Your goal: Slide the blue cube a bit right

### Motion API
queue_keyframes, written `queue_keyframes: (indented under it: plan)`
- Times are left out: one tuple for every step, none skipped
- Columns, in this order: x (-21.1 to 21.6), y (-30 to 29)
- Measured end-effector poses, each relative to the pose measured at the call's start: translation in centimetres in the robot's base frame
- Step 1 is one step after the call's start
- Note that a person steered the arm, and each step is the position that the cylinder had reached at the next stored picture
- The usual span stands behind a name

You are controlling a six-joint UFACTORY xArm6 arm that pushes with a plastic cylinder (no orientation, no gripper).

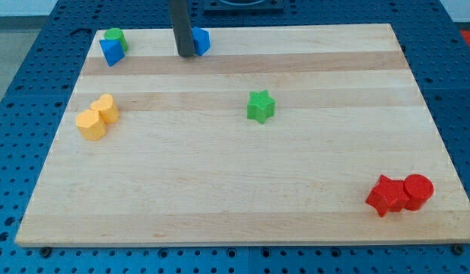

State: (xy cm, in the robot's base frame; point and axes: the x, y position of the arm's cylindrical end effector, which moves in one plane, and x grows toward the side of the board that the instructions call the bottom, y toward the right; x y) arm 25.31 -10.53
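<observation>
While you look at the upper part of the frame, you see my tip point(185, 54) standing on the wooden board point(235, 198), a little left of the middle near the top edge. It is only a straight dark rod, so it holds nothing; it just touches or nearly touches the blue cube point(201, 41), which sits directly at its right side. The rod covers the left part of this cube, so you cannot tell if the contact is real.

Going further to the upper left of the frame, you find a second blue block point(111, 52), with a shape I cannot make out well, and a green cylinder point(115, 36) touching it from behind, close to the board's top left corner.

Lower on the left side, two yellow blocks lie together: a yellow rounded block point(106, 108) and a more angular yellow block point(90, 124), pressed against one another.

Near the centre of the frame, a bit to the right of my tip and well below it, a green star point(260, 106) stands alone.

At the lower right of the frame, a red star point(386, 195) and a red cylinder point(418, 191) touch each other near the board's corner. Around the board you see a blue perforated table point(22, 91).
</observation>
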Motion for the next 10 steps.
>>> queue_keyframes:
  plan:
    - [-0.7, 0.5]
    - [-0.6, -0.9]
    - [-0.7, -4.5]
    - [-2.6, -4.6]
    - [-4.0, -2.6]
    - [-4.5, 0.1]
    - [-4.4, 3.5]
    - [-4.4, 6.2]
    - [-4.4, 7.5]
    - [-4.4, 7.5]
